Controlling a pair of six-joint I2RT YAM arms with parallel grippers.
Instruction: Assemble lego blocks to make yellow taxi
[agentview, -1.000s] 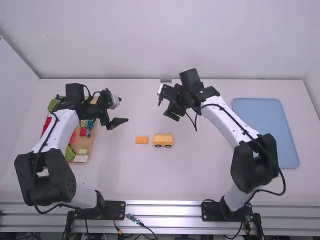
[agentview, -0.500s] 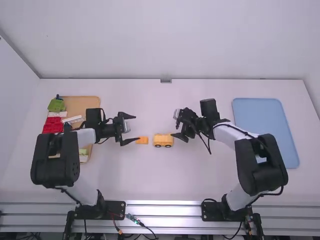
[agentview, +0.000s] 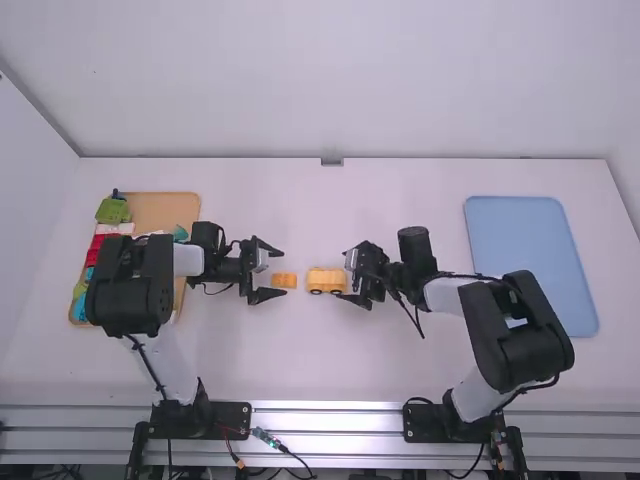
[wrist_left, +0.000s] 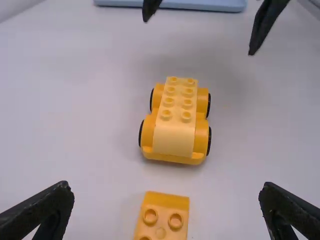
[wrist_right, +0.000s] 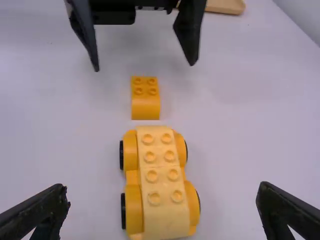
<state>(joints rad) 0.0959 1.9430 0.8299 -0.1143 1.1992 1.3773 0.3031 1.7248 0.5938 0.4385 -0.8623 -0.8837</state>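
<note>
My left gripper (agentview: 281, 272) is open in the high view, its fingertips at the left end of the small orange-yellow brick (agentview: 284, 280). From the other side my right gripper (agentview: 346, 276) stands open at the right end of the wheeled yellow car body (agentview: 326, 281). In the left wrist view the studded brick (wrist_left: 161, 218) lies between the spread fingers of the left gripper (wrist_left: 166, 192), with the car body (wrist_left: 175, 125) beyond it. The right wrist view has the car body (wrist_right: 159, 185) between the parted fingers of the right gripper (wrist_right: 162, 192), and the brick (wrist_right: 145, 97) a small gap away.
At the left, partly under the left arm, a wooden tray (agentview: 160, 210) holds green, red and other blocks. A blue tray (agentview: 530, 265) lies at the right side of the table.
Both grippers have come down toward the middle of the table, the left one moving right to the brick, the right one nearer the car body. Brick and car body have stayed in place.
</note>
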